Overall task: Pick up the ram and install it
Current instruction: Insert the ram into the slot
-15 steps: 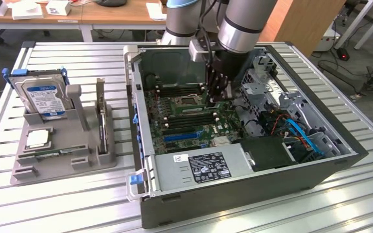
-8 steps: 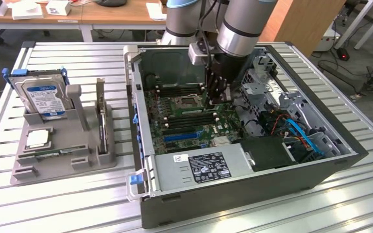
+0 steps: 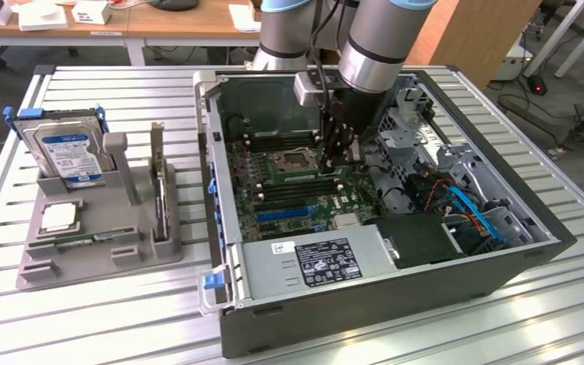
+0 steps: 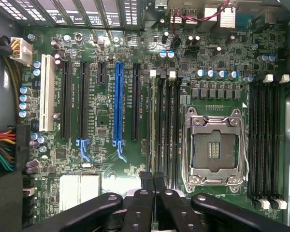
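The gripper (image 4: 152, 182) hangs inside the open computer case (image 3: 373, 304). Its fingers are pressed together with nothing visibly between them, just above the motherboard's memory slots (image 4: 165, 130) and beside the CPU socket (image 4: 213, 147). What looks like a second ram (image 3: 77, 241) stick lies flat in the grey holder (image 3: 119, 255), well apart from the gripper and outside the case, but one already stands in a slot beside the socket, so the pick-up step appears past. That step calls for parted fingers and a square hold across the stick's thin faces. Counted: two ram sticks, one hard drive (image 3: 67, 152), one upright expansion card (image 3: 157, 179), one socket, and eight memory slots in two banks of four, flanking the socket.
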Robot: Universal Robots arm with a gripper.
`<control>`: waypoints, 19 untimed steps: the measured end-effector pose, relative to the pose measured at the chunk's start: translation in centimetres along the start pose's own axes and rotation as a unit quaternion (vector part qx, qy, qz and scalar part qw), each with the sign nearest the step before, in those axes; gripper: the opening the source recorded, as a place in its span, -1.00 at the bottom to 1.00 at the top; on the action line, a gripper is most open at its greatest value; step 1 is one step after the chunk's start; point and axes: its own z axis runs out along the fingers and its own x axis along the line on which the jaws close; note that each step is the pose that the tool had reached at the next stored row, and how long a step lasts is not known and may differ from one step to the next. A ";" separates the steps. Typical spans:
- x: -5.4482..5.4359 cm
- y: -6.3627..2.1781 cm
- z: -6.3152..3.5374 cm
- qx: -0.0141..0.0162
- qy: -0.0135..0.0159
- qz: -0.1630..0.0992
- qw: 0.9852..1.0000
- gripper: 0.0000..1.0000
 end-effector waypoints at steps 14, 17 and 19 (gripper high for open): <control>0.0 0.53 0.21 0.000 0.001 0.000 1.000 -0.79; 0.0 0.60 0.24 0.000 0.001 0.000 1.000 -0.79; 0.0 0.66 0.36 0.000 0.002 0.000 1.000 -0.79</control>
